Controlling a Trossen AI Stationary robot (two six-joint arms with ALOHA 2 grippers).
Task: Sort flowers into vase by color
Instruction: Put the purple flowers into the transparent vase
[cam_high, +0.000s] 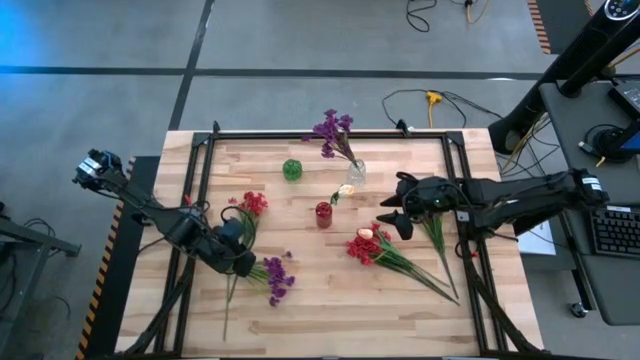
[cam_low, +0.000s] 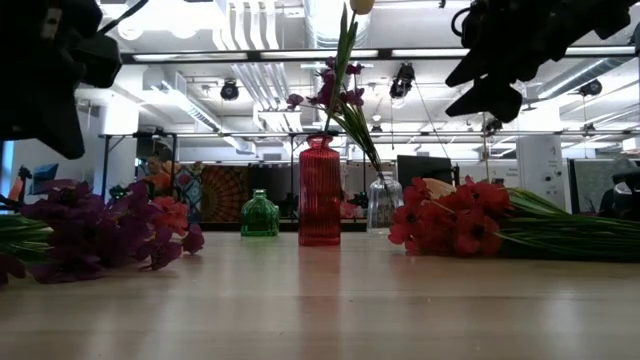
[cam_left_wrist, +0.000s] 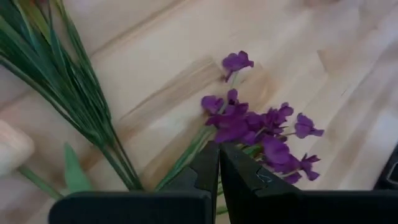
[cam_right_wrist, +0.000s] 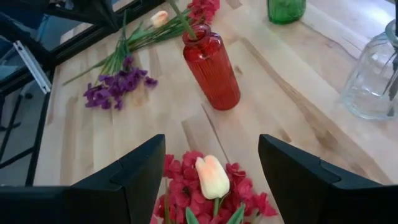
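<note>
A purple sprig (cam_high: 277, 278) lies flat at the near left, beside a red sprig (cam_high: 252, 204). My left gripper (cam_high: 243, 262) hovers shut just above the purple sprig's stems (cam_left_wrist: 186, 155). A bundle of red flowers (cam_high: 364, 248) with a cream tulip (cam_right_wrist: 212, 176) on top lies on the table right of centre. My right gripper (cam_right_wrist: 211, 146) hangs open above it, a finger on either side of the tulip and clear of it. The red vase (cam_high: 323, 214) holds one cream flower (cam_high: 345, 190). The clear vase (cam_high: 356, 172) holds purple flowers (cam_high: 333, 130).
A green vase (cam_high: 291, 169) stands empty at the far middle. Long green stems (cam_high: 432, 270) of the red bundle run toward the near right corner. Black frame rails (cam_high: 205, 190) border the wooden table on the left, far and right sides.
</note>
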